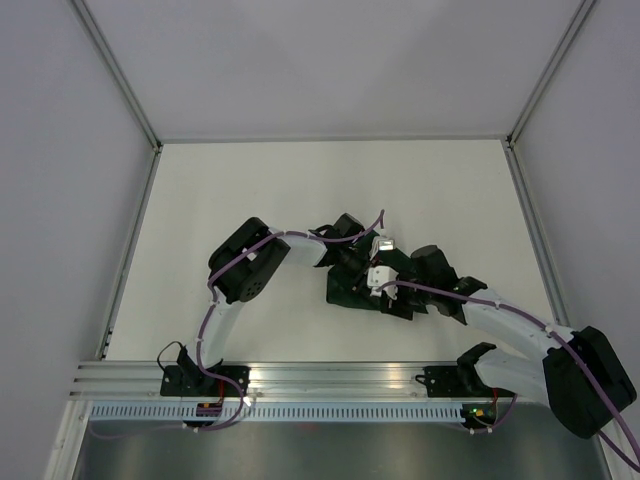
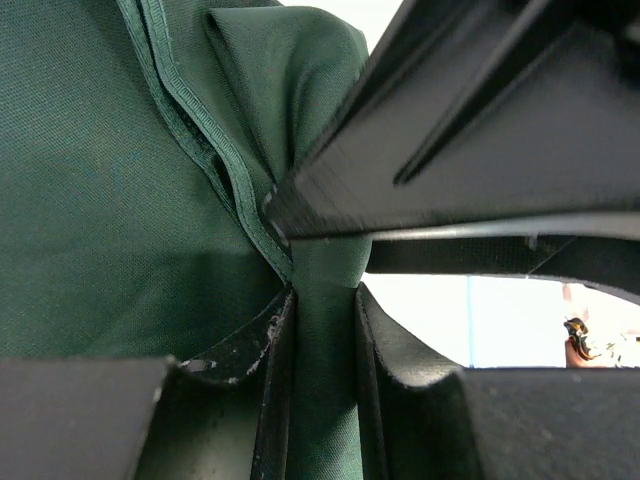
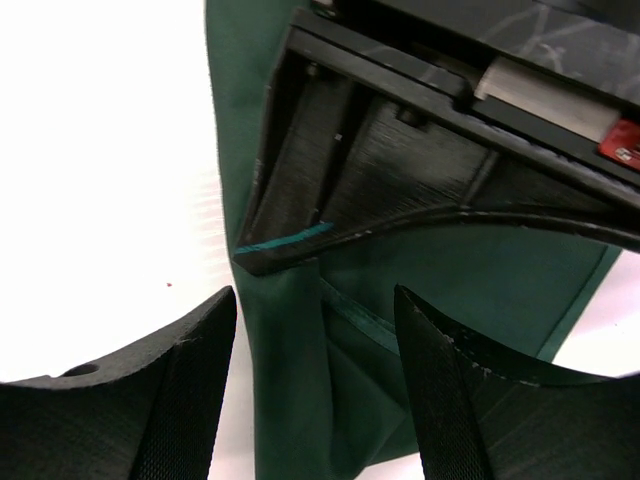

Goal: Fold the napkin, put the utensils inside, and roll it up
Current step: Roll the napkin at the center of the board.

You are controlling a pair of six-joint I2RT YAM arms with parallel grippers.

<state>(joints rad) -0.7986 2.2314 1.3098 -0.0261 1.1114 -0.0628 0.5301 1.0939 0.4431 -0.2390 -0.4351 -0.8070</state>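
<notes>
Fingers (image 2: 272, 345) of the left gripper (image 2: 322, 300) are clamped tight on a raised fold of the dark green napkin (image 2: 110, 200). The right gripper (image 3: 312, 300) faces it closely, its fingers (image 3: 190, 380) spread wide with a bunched strip of cloth lying between them, ungripped. Farther out, the overhead view shows both arms meeting mid-way across the white table (image 1: 250, 190), the napkin mostly hidden beneath them.

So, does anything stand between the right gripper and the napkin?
Nothing visible does: the napkin lies between the open jaws of the right gripper. The left gripper, shut on a fold, crowds close just ahead of them.
</notes>
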